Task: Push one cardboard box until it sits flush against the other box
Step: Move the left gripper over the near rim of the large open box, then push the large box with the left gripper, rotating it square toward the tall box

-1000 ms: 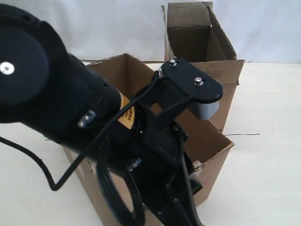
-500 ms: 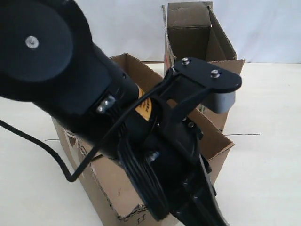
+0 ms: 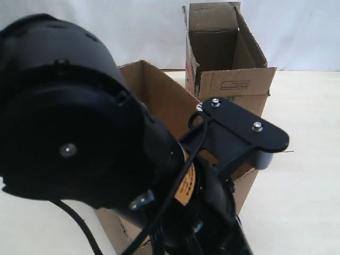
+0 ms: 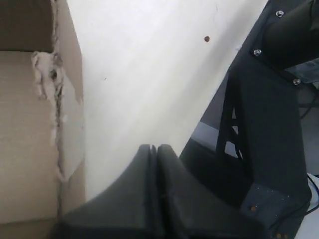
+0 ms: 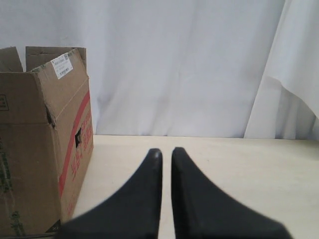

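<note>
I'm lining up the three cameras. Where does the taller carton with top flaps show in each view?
Exterior: the taller carton stands top centre, beyond the torn carton.
Left wrist: not in it; only the torn carton shows.
Right wrist: at the left edge.
Shared landmark: the pale tabletop, in all three.

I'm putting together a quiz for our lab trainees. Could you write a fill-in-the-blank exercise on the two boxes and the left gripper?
1. The left gripper has its fingers pressed ___, holding nothing.
2. Near it, the rim of the cardboard box is ___.
3. The other box stands with its top ___.
4. In the right wrist view, the band across the other box's side is coloured ___.

Missing words: together; torn; open; red.
</note>
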